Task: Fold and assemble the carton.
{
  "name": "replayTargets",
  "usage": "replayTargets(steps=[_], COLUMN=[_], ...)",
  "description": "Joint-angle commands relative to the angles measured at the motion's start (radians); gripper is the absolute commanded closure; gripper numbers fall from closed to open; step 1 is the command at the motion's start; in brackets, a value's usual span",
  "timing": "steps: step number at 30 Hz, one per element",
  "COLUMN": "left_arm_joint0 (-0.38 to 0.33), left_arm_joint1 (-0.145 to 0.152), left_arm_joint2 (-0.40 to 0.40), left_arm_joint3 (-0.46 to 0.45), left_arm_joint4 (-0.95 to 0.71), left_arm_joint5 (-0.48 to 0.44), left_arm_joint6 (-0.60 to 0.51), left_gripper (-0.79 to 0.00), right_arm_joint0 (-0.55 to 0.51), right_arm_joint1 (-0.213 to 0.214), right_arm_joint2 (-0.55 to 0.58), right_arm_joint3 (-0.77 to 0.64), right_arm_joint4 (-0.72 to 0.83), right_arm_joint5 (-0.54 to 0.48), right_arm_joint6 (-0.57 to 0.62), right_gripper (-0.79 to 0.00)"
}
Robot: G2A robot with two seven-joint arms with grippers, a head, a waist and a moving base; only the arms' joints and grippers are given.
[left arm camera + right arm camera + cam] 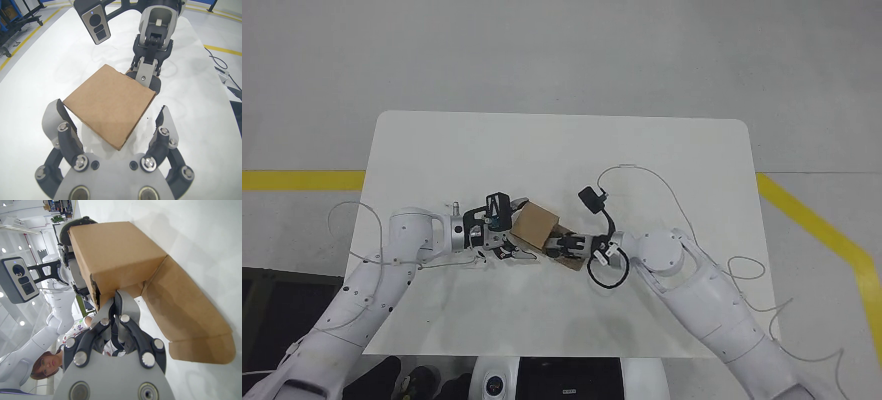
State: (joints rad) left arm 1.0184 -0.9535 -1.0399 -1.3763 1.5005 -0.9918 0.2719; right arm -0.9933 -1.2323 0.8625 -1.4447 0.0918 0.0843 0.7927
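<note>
Clamping carton (117, 255), right gripper (115, 294), left gripper (110, 108) spread

White table (562, 140) with rounded corners, standing on a grey floor (542, 50) marked with yellow lines (302, 180). A brown cardboard carton (538, 226) is held up above the table's middle, closer to the robot's edge, with one open flap (189, 321) above the surface.

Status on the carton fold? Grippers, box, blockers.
Left gripper open, carton corner between its fingers. Right gripper shut on carton's opposite edge. One flap unfolded, in the air above table.
</note>
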Motion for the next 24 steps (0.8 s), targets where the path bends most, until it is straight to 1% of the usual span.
replayTargets(steps=[1,14,24], left_arm_joint0=[0.001,0.008,0.016], left_arm_joint1=[0.000,0.000,0.000], left_arm_joint2=[0.000,-0.001,-0.001], left_arm_joint3=[-0.002,-0.014,-0.021], left_arm_joint4=[-0.001,-0.008,-0.015], left_arm_joint5=[0.000,0.005,0.004], left_arm_joint6=[-0.002,-0.021,-0.039], left_gripper=[-0.785,-0.785,-0.785], right_arm_joint0=[0.009,0.082,0.099], right_arm_joint1=[-0.001,-0.029,-0.043], right_arm_joint2=[0.001,-0.037,-0.052], right_arm_joint3=[0.012,0.104,0.135], right_arm_joint4=[-0.001,0.018,0.022], right_arm_joint5=[-0.010,-0.056,-0.070], right_arm_joint6=[0.006,0.019,0.012], right_gripper=[0.000,0.000,0.000])
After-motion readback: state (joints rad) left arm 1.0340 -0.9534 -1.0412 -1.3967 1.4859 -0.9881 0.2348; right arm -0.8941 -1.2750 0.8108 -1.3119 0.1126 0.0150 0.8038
